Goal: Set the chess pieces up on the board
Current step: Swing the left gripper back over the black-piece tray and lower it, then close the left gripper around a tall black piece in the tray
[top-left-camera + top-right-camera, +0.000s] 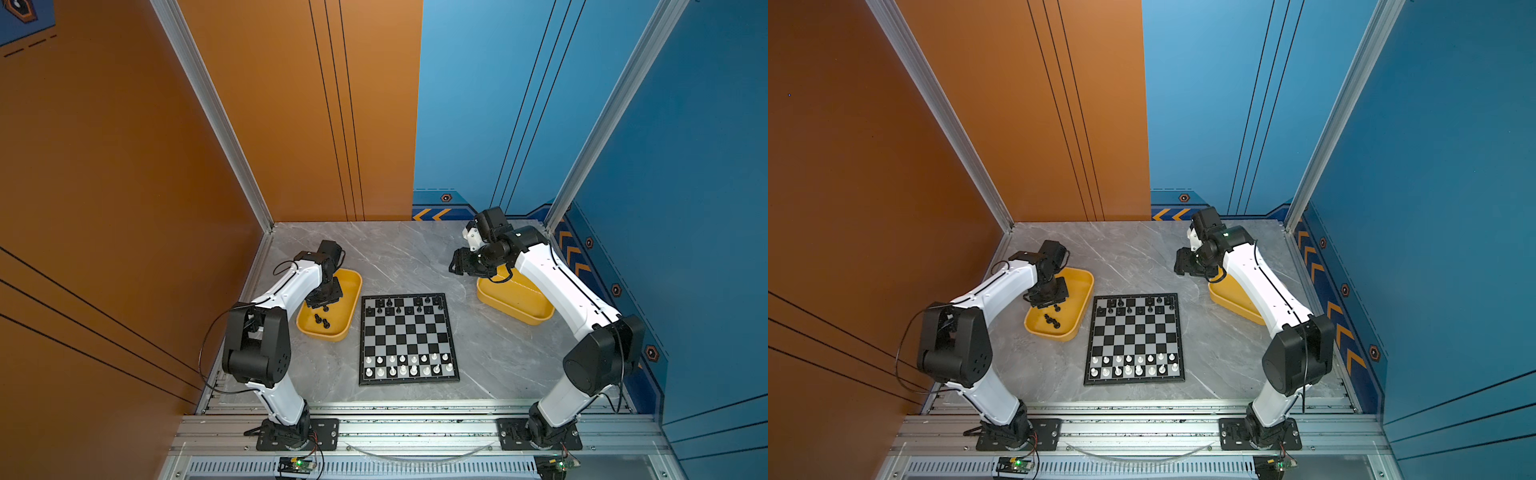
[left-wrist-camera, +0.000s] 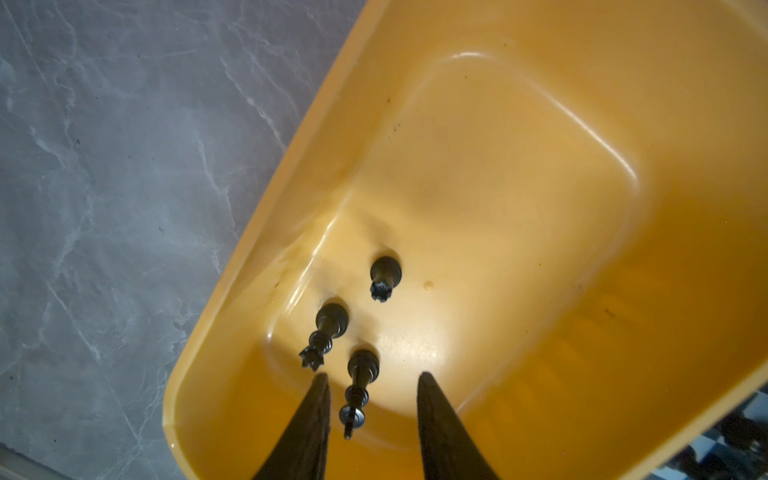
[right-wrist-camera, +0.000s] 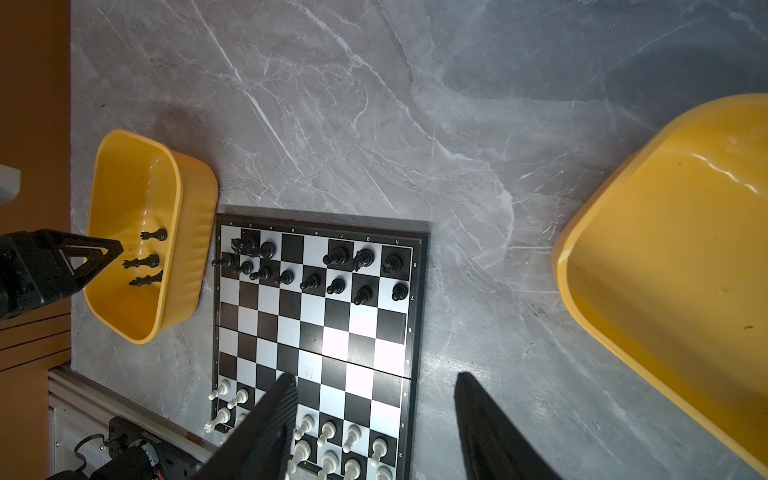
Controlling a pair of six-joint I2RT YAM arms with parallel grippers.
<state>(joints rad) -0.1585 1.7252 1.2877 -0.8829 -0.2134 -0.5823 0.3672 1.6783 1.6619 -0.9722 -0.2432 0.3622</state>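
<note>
The board (image 1: 409,338) (image 1: 1133,338) lies in the middle of the table. White chess pieces (image 1: 407,365) fill its two near rows, and black ones (image 1: 405,305) stand on its two far rows. Three black pieces (image 1: 322,320) (image 1: 1052,320) stand in the left yellow tray (image 1: 332,336). My left gripper (image 1: 322,305) (image 2: 372,376) reaches down into that tray, open, with a tall black piece (image 2: 359,386) between its fingers and gaps on both sides. My right gripper (image 1: 455,266) (image 3: 374,374) hovers open with nothing in it, right of the board's far corner.
A second yellow tray (image 1: 515,309) (image 3: 665,249) sits at the back right under the right arm, and no pieces show in it. Grey marble table (image 1: 415,257) stretches behind the board. Orange and blue walls enclose the table, with an aluminium rail along the front.
</note>
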